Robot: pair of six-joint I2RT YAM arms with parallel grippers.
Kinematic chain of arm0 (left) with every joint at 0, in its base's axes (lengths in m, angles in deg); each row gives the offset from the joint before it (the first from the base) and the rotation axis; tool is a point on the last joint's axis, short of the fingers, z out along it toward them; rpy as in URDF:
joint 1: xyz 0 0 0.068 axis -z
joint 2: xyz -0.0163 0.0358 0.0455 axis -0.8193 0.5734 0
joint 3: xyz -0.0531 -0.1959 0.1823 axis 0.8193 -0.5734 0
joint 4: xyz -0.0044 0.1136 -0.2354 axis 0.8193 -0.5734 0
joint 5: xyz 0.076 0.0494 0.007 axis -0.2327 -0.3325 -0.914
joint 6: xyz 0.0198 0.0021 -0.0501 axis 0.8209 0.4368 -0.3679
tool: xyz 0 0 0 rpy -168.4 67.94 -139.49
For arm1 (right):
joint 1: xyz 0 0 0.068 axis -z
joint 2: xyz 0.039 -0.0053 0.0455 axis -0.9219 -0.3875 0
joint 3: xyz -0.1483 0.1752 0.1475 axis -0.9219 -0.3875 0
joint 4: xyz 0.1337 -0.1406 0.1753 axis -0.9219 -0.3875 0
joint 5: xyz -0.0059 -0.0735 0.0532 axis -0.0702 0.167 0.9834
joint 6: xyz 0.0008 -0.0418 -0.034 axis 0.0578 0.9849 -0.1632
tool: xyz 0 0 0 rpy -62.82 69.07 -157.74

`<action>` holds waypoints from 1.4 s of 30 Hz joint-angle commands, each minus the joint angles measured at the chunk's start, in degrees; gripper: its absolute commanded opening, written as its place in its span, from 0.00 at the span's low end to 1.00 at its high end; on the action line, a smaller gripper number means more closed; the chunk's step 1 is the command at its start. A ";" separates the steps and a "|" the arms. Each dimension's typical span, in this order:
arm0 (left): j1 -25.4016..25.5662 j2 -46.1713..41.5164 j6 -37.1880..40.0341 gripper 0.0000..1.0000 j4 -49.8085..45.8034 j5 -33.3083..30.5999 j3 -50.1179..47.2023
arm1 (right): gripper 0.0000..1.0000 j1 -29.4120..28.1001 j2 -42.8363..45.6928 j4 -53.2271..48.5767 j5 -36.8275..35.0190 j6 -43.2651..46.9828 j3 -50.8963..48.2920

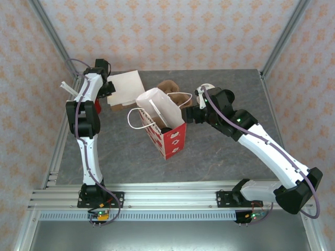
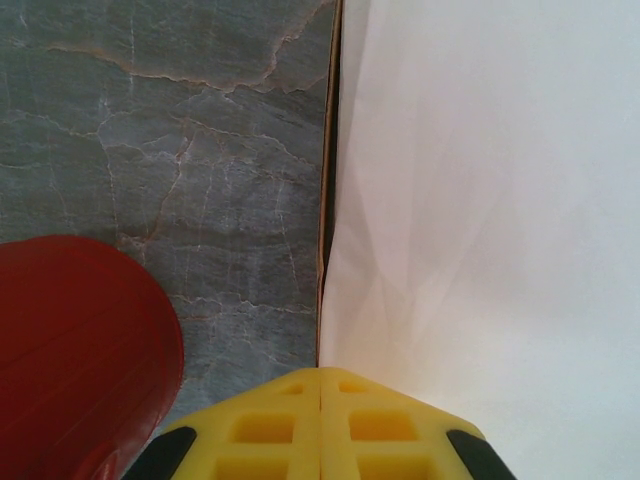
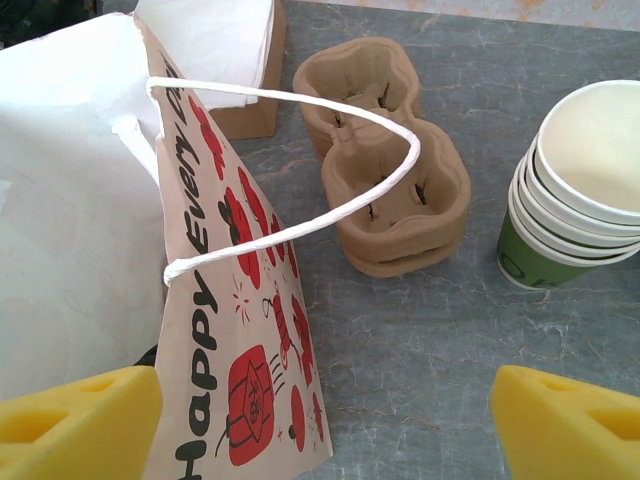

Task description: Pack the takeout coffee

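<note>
Seemingly the takeout coffee (image 1: pixel 165 128) is sitting deep inside the stiff paper bag (image 1: pixel 172 142), its dark round lid showing. Behind and left of the bag, the left gripper (image 2: pixel 320 388) is clenching at the edge of the soft white napkins (image 2: pixel 480 200); whether it is pinching one is unclear. The right gripper (image 3: pixel 320 415) is straddling the bag's wall, spread wide. The next move is probably lifting one flimsy sheet cleanly.

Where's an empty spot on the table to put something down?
The gray table is bare in front of the paper bag, up to the near edge, and at the far right corner. Behind the bag it's crowded: napkin box, brown cup trays and stacked cups.
</note>
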 commanded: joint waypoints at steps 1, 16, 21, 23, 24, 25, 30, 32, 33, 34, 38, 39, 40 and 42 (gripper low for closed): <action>-0.05 -2.44 0.33 0.06 -1.57 -0.78 1.16 | 0.86 -0.21 -0.20 0.99 0.26 -0.64 -0.27; -0.04 -5.52 0.60 0.07 -1.81 -1.11 0.73 | 0.86 -0.21 -0.54 0.98 0.60 -0.52 0.34; -0.05 -5.64 0.53 0.03 -1.54 0.52 0.49 | 0.86 -0.21 -0.77 0.92 0.76 -0.54 0.64; -0.05 -6.07 0.26 0.00 -1.21 1.64 0.46 | 0.86 -0.22 -0.90 0.95 0.74 -0.46 0.85; -0.04 -6.42 0.25 0.00 -0.95 2.14 0.46 | 0.86 -0.21 -0.93 0.91 0.78 -0.45 0.95; -0.05 -6.83 0.17 0.00 -0.72 2.73 0.37 | 0.86 -0.21 -0.94 0.78 0.66 -0.45 0.95; 0.42 -10.33 -0.14 0.00 1.47 6.14 -0.64 | 0.86 -0.21 -0.73 0.93 0.69 -0.64 1.11; 0.85 -12.18 -0.35 0.00 2.41 6.91 -1.29 | 0.86 -0.21 -0.53 1.05 0.66 -0.65 1.06; 1.07 -12.92 -0.44 0.00 2.71 7.31 -1.47 | 0.86 -0.24 -0.44 1.21 0.62 -0.80 1.08; 1.39 -13.73 -0.52 0.00 2.90 7.88 -1.56 | 0.86 -0.21 -0.27 1.18 0.61 -0.78 1.10; 2.36 -16.83 -1.30 0.00 3.38 8.44 -1.47 | 0.86 -0.22 0.36 1.04 0.12 -0.80 1.20; 2.62 -17.61 -1.49 0.00 3.81 8.51 -1.63 | 0.86 -0.22 0.50 1.03 0.00 -0.77 1.15; 2.78 -18.58 -1.72 0.00 4.01 8.67 -1.74 | 0.86 -0.21 0.76 1.00 -0.29 -0.65 1.11; 3.02 -20.51 -2.39 0.00 4.73 9.35 -1.99 | 0.86 -0.21 1.07 0.91 -0.59 -0.73 1.11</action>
